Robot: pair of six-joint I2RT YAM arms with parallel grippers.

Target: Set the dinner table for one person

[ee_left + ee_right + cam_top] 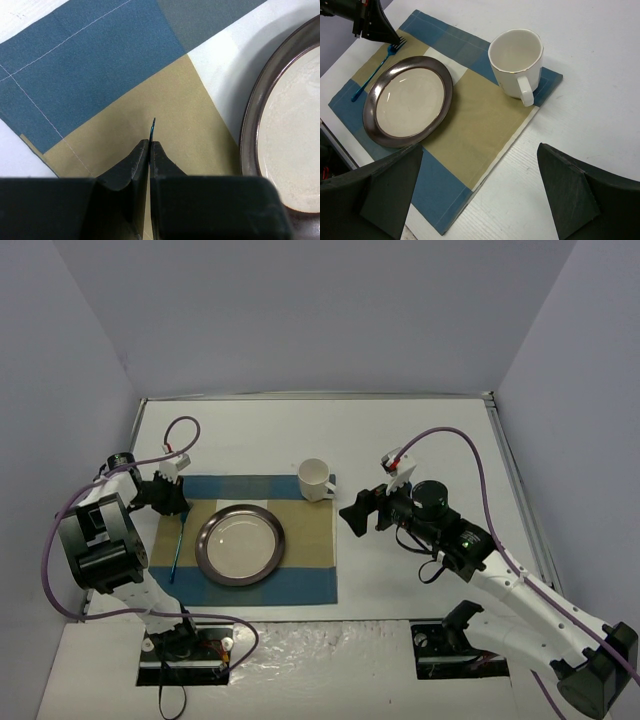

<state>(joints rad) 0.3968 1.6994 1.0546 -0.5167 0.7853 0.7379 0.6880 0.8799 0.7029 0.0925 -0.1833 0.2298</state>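
One fork, one plate, one mug and one placemat lie on the dinner table, which fills the middle of the top external view. Your left gripper pinches the fork's tines, jaws closed, laying it at the plate's 9 o'clock. Judged next: release, then lift straight. Your right gripper, at 3 o'clock, gapes wide, holding nothing.

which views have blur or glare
top external: even light, all sharp, slight sheen on the plate rim; left wrist: placemat stitching crisp, left pincer dark and soft, fork tip barely visible; right wrist: mug sharp, right pincer blurred up close
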